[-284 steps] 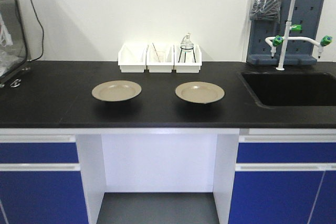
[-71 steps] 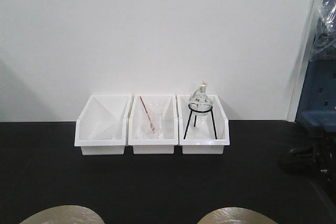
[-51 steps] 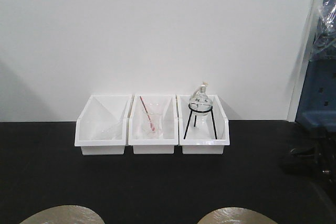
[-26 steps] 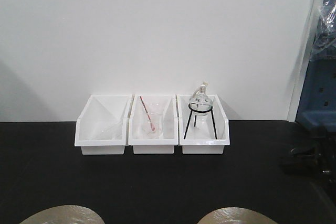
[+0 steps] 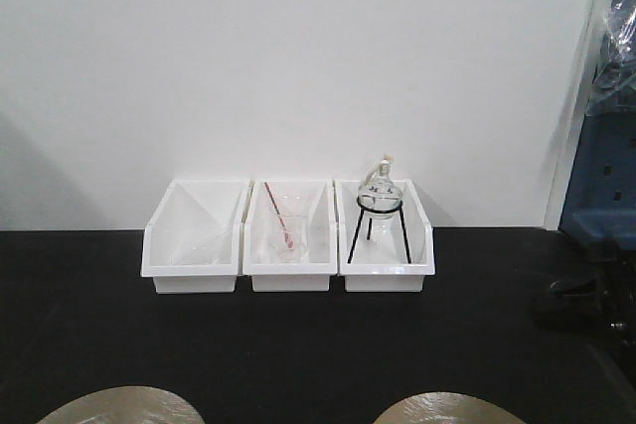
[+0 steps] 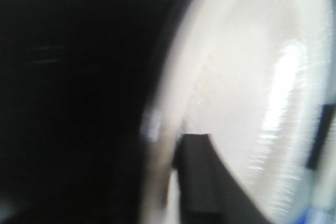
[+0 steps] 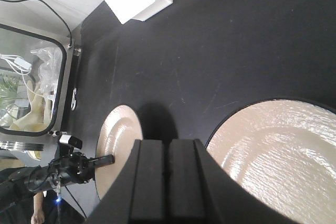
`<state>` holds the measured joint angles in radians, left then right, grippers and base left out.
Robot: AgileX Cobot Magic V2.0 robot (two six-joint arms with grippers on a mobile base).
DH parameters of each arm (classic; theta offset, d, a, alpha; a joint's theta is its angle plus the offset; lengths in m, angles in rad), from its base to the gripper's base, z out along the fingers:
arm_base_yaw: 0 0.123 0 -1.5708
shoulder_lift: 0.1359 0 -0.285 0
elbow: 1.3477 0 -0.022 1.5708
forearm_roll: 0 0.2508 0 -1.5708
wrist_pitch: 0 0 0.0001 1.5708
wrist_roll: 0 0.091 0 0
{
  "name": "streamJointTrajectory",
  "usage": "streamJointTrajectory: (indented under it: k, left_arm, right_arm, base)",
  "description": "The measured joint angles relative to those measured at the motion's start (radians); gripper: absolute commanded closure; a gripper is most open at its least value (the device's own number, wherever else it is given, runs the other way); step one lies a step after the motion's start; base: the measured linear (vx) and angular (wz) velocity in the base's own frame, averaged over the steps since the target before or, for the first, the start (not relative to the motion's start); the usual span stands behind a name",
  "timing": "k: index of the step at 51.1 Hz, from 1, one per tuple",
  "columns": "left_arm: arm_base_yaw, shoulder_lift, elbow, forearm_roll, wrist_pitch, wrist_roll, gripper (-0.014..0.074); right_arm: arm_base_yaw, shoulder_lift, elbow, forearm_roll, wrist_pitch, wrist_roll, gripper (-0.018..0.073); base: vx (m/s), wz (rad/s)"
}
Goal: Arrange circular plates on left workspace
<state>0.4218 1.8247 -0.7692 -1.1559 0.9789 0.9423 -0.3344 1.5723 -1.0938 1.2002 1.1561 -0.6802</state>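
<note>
in the front view we see only the top arcs of the two circular plates at the bottom edge. the left plate (image 5: pixel 119 407) is at lower left and the right plate (image 5: pixel 449 410) at lower right of centre. they are well apart, and the right one lies flat on the black tabletop (image 5: pixel 298 345), while the left one is held by its rim in the left gripper.

behind them, at mid-frame against the white wall (image 5: pixel 298 67), three white bins (image 5: pixel 289 270) stand side by side. the leftmost holds something clear that we cannot make out. the middle one holds a glass vessel with a red rod (image 5: pixel 278 217) leaning in it, and the rightmost holds a round glass flask (image 5: pixel 380 191). a blue panel (image 5: pixel 602 186) runs down the right edge, with a dark shape (image 5: pixel 581 300) below it that we cannot identify.

in the right wrist view the right gripper (image 7: pixel 168 148) comes up from the bottom centre. its jaws are pressed together with only a thin seam between them. it sits above the tabletop: the right plate fills the lower right corner and the left plate is foreshortened at lower left.

the left gripper (image 7: pixel 102 159) reaches in from the lower left corner, its tip at the left plate's rim. its jaws are clamped on the rim. a glass-fronted cabinet (image 7: pixel 31 93) sits at the left edge.

the left wrist view is badly blurred. a pale plate fills its right half, with a dark block against the lower rim.
</note>
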Motion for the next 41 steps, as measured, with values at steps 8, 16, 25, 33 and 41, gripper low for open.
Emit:
streamJointTrajectory:
  k: [8,16,25,33,41]
  left_arm:
    - [-0.063,0.000,-0.004,-0.114,0.023,0.043,0.0601]
    - [-0.174,0.010,-0.016,-0.271,-0.042,0.091,0.0600]
    - [-0.297,0.064,-0.127,-0.383,-0.120,0.087,0.0600]
    - [-0.373,0.146,-0.273,-0.439,-0.129,0.024,0.0599]
    - [-0.436,0.242,-0.392,-0.445,-0.151,-0.042,0.0597]
  right_arm:
    - [0.000,0.000,0.000,0.000,0.005,0.000,0.0561]
    - [0.000,0.000,0.000,0.000,0.006,0.000,0.0561]
    - [0.000,0.000,0.000,0.000,0.006,0.000,0.0561]
    - [0.000,0.000,0.000,0.000,0.006,0.000,0.0561]
    - [0.000,0.000,0.000,0.000,0.006,0.000,0.0561]
  base:
    - [0.00,0.00]
    - [0.00,0.00]
    - [0.00,0.00]
    - [0.00,0.00]
    - [0.00,0.00]
